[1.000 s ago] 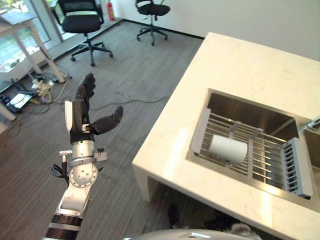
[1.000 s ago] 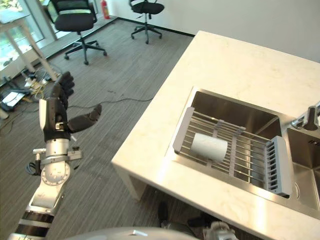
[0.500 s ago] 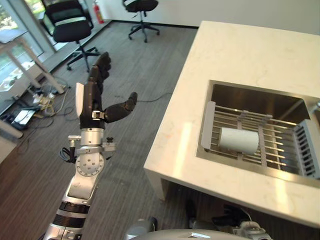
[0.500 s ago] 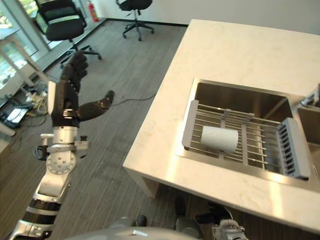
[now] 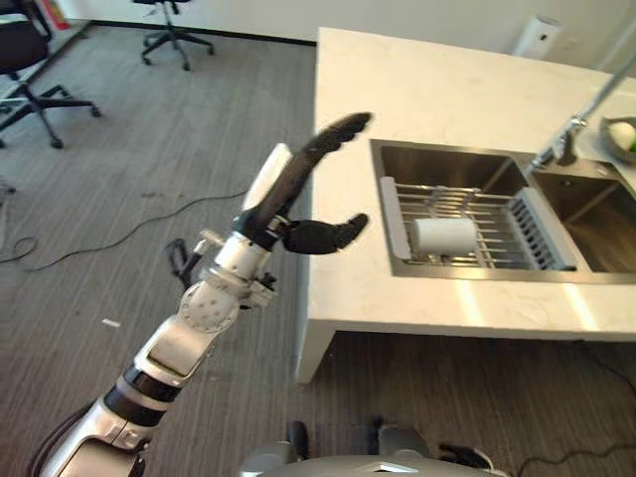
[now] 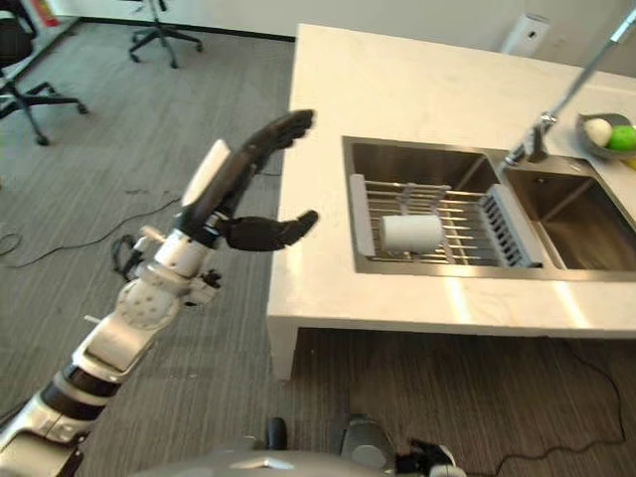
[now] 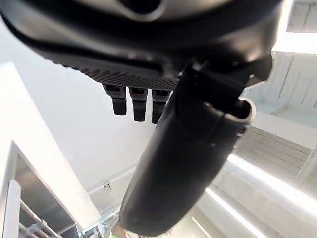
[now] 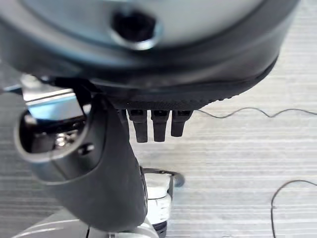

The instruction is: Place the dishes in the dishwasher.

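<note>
**A:** Grey plank floor point(image 5: 149, 149) takes up the left of the frame, and a white counter point(image 5: 427, 89) with a double sink point(image 5: 586, 214) runs across the upper right. Where's the dish?

**B:** One white cup point(image 5: 444, 236) lies on its side on the wire rack point(image 5: 477, 234) set in the sink's nearer basin, right of centre. No dishwasher is visible from here.

**A:** And the hands?

**B:** The left hand point(image 5: 298, 194) is raised at centre frame beside the counter's edge, fingers straight and together, thumb out, holding nothing. The right hand point(image 8: 148, 99) hangs over the floor, fingers relaxed (its wrist view looks straight down at the planks).

**A:** Risks?

**B:** I'd judge the counter edge is the main one: a low reach could knock the arm against it. A cup lying sideways may also roll on the wires when touched.
</note>
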Robot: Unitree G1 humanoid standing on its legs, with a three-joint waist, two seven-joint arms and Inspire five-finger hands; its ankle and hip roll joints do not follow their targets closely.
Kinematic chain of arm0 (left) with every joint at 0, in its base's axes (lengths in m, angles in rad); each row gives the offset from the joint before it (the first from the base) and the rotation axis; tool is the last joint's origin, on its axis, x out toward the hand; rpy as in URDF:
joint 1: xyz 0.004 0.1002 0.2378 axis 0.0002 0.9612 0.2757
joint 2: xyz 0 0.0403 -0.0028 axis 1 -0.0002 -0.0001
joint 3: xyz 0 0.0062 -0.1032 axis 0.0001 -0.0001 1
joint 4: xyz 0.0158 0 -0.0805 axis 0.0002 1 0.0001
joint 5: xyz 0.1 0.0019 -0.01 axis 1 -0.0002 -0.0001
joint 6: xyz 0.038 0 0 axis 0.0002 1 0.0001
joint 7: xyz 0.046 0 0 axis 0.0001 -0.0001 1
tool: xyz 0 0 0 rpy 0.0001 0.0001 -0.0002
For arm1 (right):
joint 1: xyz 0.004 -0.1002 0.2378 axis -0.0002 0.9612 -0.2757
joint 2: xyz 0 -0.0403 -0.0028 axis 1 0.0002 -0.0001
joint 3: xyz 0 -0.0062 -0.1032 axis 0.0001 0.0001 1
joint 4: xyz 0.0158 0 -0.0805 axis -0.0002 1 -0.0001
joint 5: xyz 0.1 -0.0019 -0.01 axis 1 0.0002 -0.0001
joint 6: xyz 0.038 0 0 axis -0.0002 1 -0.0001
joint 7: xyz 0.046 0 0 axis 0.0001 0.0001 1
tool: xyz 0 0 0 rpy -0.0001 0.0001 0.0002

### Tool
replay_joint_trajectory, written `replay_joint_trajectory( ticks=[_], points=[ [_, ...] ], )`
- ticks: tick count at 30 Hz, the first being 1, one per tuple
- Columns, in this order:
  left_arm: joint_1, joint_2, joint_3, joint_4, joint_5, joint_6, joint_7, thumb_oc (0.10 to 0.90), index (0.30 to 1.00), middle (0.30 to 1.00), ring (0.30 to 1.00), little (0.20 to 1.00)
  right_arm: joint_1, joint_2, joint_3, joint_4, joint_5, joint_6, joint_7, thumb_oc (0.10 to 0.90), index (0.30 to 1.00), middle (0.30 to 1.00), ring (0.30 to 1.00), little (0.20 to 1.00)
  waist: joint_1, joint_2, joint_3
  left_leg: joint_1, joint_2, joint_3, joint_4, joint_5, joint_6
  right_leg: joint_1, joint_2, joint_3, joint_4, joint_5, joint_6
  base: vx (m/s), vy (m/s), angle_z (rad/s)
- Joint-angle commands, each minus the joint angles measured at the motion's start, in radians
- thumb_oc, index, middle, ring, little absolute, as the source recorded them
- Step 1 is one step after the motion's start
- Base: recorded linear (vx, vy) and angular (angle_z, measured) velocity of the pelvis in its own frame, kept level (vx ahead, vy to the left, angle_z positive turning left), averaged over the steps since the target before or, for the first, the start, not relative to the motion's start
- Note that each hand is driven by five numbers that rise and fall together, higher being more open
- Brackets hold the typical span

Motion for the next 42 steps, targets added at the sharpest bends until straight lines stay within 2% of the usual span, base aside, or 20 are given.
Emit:
replay_joint_trajectory(
  ticks=[1, 2, 5, 7, 10, 11, 15, 16, 19, 21, 22, 23, 28, 34, 37, 42],
  points=[
    [-0.062, -0.021, 0.076, -0.108, 0.050, -0.028, 0.007, 0.800, 0.900, 0.900, 0.900, 0.900, -0.039, 0.009, 0.033, -0.034, -0.012, -0.018, 0.017, 0.800, 0.900, 0.900, 0.900, 0.900, 0.026, 0.016, -0.081, 0.024, 0.070, -0.071, -0.087, -0.014, -0.158, 0.077, -0.012, -0.084, -0.269, 0.124, -0.041, -0.10, -0.161, -0.18],
    [-0.076, -0.012, 0.078, -0.102, 0.084, -0.021, 0.003, 0.800, 0.900, 0.900, 0.900, 0.900, -0.055, 0.007, 0.043, -0.037, -0.021, -0.014, 0.024, 0.800, 0.900, 0.900, 0.900, 0.900, 0.032, 0.016, -0.100, 0.028, 0.080, -0.047, -0.087, -0.023, -0.166, 0.100, -0.019, -0.103, -0.339, 0.116, -0.031, -0.09, -0.133, -0.38],
    [-0.095, -0.005, 0.074, -0.086, 0.136, -0.017, 0.008, 0.800, 0.900, 0.900, 0.900, 0.900, -0.076, 0.006, 0.059, -0.041, -0.037, -0.013, 0.030, 0.800, 0.900, 0.900, 0.900, 0.900, 0.039, 0.016, -0.111, 0.028, 0.095, -0.024, -0.087, -0.012, -0.176, 0.103, -0.014, -0.109, -0.365, 0.124, -0.025, -0.05, -0.175, -0.76],
    [-0.161, 0.001, 0.033, -0.055, 0.200, 0.004, -0.008, 0.800, 0.900, 0.900, 0.900, 0.900, -0.107, -0.002, 0.077, -0.051, -0.033, -0.013, 0.037, 0.800, 0.900, 0.900, 0.900, 0.900, 0.023, 0.025, -0.120, 0.039, 0.117, -0.030, -0.087, -0.001, -0.190, 0.118, 0.010, -0.093, -0.365, 0.102, -0.045, -0.02, -0.195, -0.17],
    [-0.218, 0.004, 0.012, -0.036, 0.242, 0.021, -0.014, 0.800, 0.900, 0.900, 0.900, 0.900, -0.124, -0.009, 0.085, -0.057, -0.031, -0.010, 0.042, 0.800, 0.900, 0.900, 0.900, 0.900, 0.012, 0.036, -0.120, 0.044, 0.131, -0.037, -0.087, 0.007, -0.201, 0.128, 0.025, -0.095, -0.365, 0.091, -0.054, -0.03, -0.149, -0.01],
    [-0.265, -0.009, -0.014, -0.010, 0.260, 0.033, -0.020, 0.800, 0.900, 0.900, 0.900, 0.900, -0.138, -0.019, 0.087, -0.052, -0.027, -0.006, 0.041, 0.800, 0.900, 0.900, 0.900, 0.900, 0.002, 0.048, -0.121, 0.048, 0.142, -0.040, -0.087, 0.014, -0.208, 0.135, 0.035, -0.098, -0.365, 0.078, -0.063, -0.04, -0.157, 0.02],
    [-0.326, -0.031, -0.057, 0.053, 0.286, 0.044, -0.025, 0.800, 0.900, 0.900, 0.900, 0.900, -0.144, -0.026, 0.090, -0.045, -0.022, -0.001, 0.044, 0.800, 0.900, 0.900, 0.900, 0.900, -0.010, 0.061, -0.116, 0.048, 0.154, -0.043, -0.087, 0.026, -0.217, 0.135, 0.050, -0.096, -0.365, 0.072, -0.073, -0.05, -0.116, 0.10],
    [-0.386, -0.054, -0.099, 0.115, 0.316, 0.055, -0.023, 0.800, 0.900, 0.900, 0.900, 0.900, -0.135, -0.031, 0.104, -0.041, -0.026, 0.004, 0.046, 0.800, 0.900, 0.900, 0.900, 0.900, -0.026, 0.070, -0.110, 0.038, 0.162, -0.055, -0.087, 0.043, -0.225, 0.132, 0.062, -0.085, -0.365, 0.066, -0.083, -0.08, -0.117, 0.00],
    [-0.424, -0.072, -0.128, 0.159, 0.331, 0.062, -0.019, 0.800, 0.900, 0.900, 0.900, 0.900, -0.132, -0.036, 0.103, -0.038, -0.024, 0.004, 0.047, 0.800, 0.900, 0.900, 0.900, 0.900, -0.033, 0.074, -0.107, 0.032, 0.167, -0.063, -0.087, 0.050, -0.228, 0.132, 0.068, -0.085, -0.365, 0.061, -0.088, -0.05, -0.073, 0.10],
    [-0.530, -0.121, -0.182, 0.256, 0.349, 0.094, -0.025, 0.800, 0.900, 0.900, 0.900, 0.900, -0.143, -0.055, 0.102, -0.024, -0.014, 0.016, 0.049, 0.800, 0.900, 0.900, 0.900, 0.900, -0.053, 0.086, -0.100, 0.023, 0.173, -0.076, -0.087, 0.063, -0.235, 0.131, 0.077, -0.079, -0.365, 0.057, -0.096, -0.06, -0.115, 0.03],
    [-0.581, -0.177, -0.219, 0.345, 0.347, 0.110, -0.021, 0.800, 0.900, 0.900, 0.900, 0.900, -0.138, -0.055, 0.116, -0.014, -0.020, 0.018, 0.050, 0.800, 0.900, 0.900, 0.900, 0.900, -0.072, 0.094, -0.098, 0.022, 0.178, -0.077, -0.087, 0.069, -0.240, 0.133, 0.083, -0.074, -0.365, 0.056, -0.102, -0.03, -0.076, 0.03],
    [-0.585, -0.179, -0.222, 0.351, 0.348, 0.107, -0.018, 0.800, 0.900, 0.900, 0.900, 0.900, -0.139, -0.055, 0.114, -0.014, -0.020, 0.018, 0.050, 0.800, 0.900, 0.900, 0.900, 0.900, -0.071, 0.095, -0.097, 0.023, 0.178, -0.078, -0.087, 0.069, -0.240, 0.134, 0.084, -0.075, -0.365, 0.056, -0.102, -0.02, -0.084, 0.13],
    [-0.736, -0.302, -0.324, 0.692, 0.406, 0.160, 0.040, 0.800, 0.900, 0.900, 0.900, 0.900, -0.098, -0.077, 0.122, 0.015, -0.021, 0.024, 0.048, 0.800, 0.900, 0.900, 0.900, 0.900, -0.124, 0.108, -0.092, 0.032, 0.188, -0.064, -0.084, 0.076, -0.255, 0.145, 0.093, -0.067, -0.365, 0.042, -0.112, -0.01, -0.057, 0.02],
    [-0.821, -0.354, -0.358, 0.910, 0.406, 0.189, 0.079, 0.800, 0.900, 0.900, 0.900, 0.900, -0.079, -0.085, 0.128, 0.023, -0.028, 0.024, 0.047, 0.800, 0.900, 0.900, 0.900, 0.900, -0.147, 0.118, -0.091, 0.045, 0.196, -0.043, -0.087, 0.075, -0.255, 0.137, 0.098, -0.052, -0.365, 0.045, -0.110, 0.00, -0.028, -0.10],
    [-0.855, -0.354, -0.366, 1.021, 0.405, 0.202, 0.099, 0.800, 0.900, 0.900, 0.900, 0.900, -0.066, -0.087, 0.133, 0.021, -0.032, 0.023, 0.050, 0.800, 0.900, 0.900, 0.900, 0.900, -0.161, 0.123, -0.090, 0.051, 0.201, -0.028, -0.087, 0.072, -0.254, 0.130, 0.101, -0.036, -0.365, 0.049, -0.108, 0.00, -0.014, -0.07],
    [-0.906, -0.328, -0.366, 1.095, 0.380, 0.218, 0.122, 0.800, 0.900, 0.900, 0.900, 0.900, -0.053, -0.086, 0.141, 0.015, -0.031, 0.020, 0.053, 0.800, 0.900, 0.900, 0.900, 0.900, -0.168, 0.125, -0.094, 0.055, 0.208, -0.013, -0.087, 0.067, -0.254, 0.117, 0.106, -0.014, -0.365, 0.057, -0.103, 0.00, -0.013, -0.14]
  ],
)
